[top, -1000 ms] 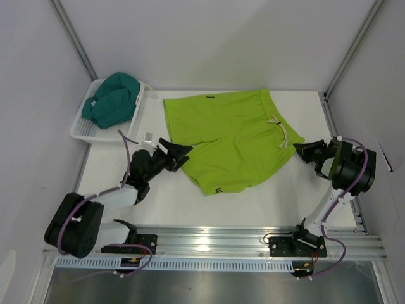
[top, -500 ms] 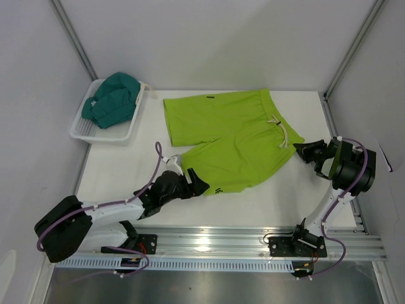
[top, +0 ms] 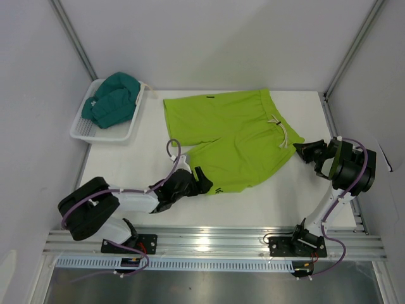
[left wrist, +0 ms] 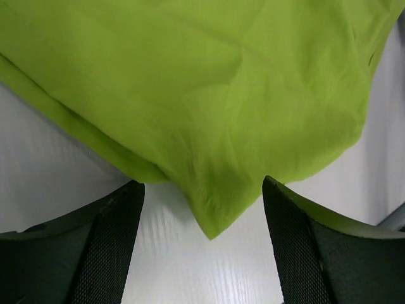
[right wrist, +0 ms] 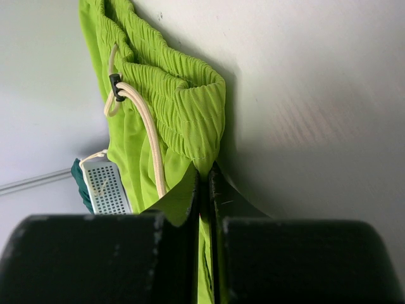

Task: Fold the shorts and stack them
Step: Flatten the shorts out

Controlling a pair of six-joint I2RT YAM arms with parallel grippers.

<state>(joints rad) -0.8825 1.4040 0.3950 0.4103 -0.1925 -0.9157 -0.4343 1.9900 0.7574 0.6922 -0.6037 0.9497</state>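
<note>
The lime green shorts (top: 231,136) lie spread on the white table, waistband to the right with a cream drawstring (top: 283,131). My left gripper (top: 201,180) is open at the near hem corner; in the left wrist view that corner (left wrist: 212,218) lies between my fingers (left wrist: 104,244) without touching them. My right gripper (top: 299,149) is shut on the waistband corner, and the right wrist view shows the gathered waistband (right wrist: 190,114) pinched between closed jaws. The dark teal shorts (top: 114,98) lie bunched in the basket at the back left.
A white mesh basket (top: 85,133) stands at the table's back left corner and also shows in the right wrist view (right wrist: 106,185). Grey walls enclose the table on three sides. A metal rail (top: 209,240) runs along the near edge.
My left arm swung from the left of the shorts down and right to the near hem corner, gripper open. My right gripper has stayed shut on the waistband. The shorts have not moved.
</note>
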